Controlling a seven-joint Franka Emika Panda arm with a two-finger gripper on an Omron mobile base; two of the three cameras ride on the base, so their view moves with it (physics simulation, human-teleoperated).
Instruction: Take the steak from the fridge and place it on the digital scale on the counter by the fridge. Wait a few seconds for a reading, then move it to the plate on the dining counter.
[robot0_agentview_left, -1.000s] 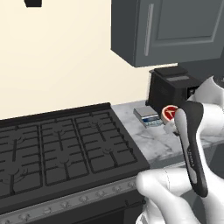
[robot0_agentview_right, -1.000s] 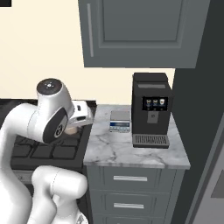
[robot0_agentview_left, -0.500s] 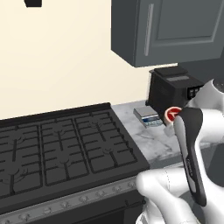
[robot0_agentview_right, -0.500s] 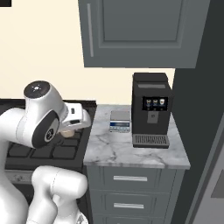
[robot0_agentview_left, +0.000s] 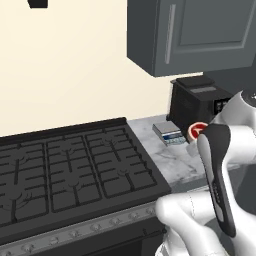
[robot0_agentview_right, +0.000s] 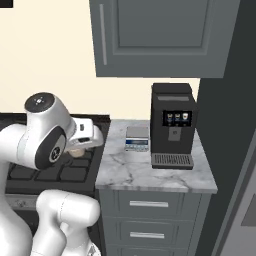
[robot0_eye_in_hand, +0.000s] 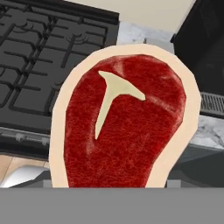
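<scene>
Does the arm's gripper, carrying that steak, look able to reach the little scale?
Probably yes: the digital scale has a bare top, with open counter before it; the coffee machine stands beside it, not over it.

No readable text, brand or nr anywhere. Scale (robot0_agentview_right: 137, 138) has a small blue display at its front edge, digits too small to make out. Coffee machine (robot0_agentview_right: 172, 125) has a dark screen w/ three tiny pale icons, not legible. Red round thing at the arm is the steak in the gripper, white shape inside is its bone.
</scene>
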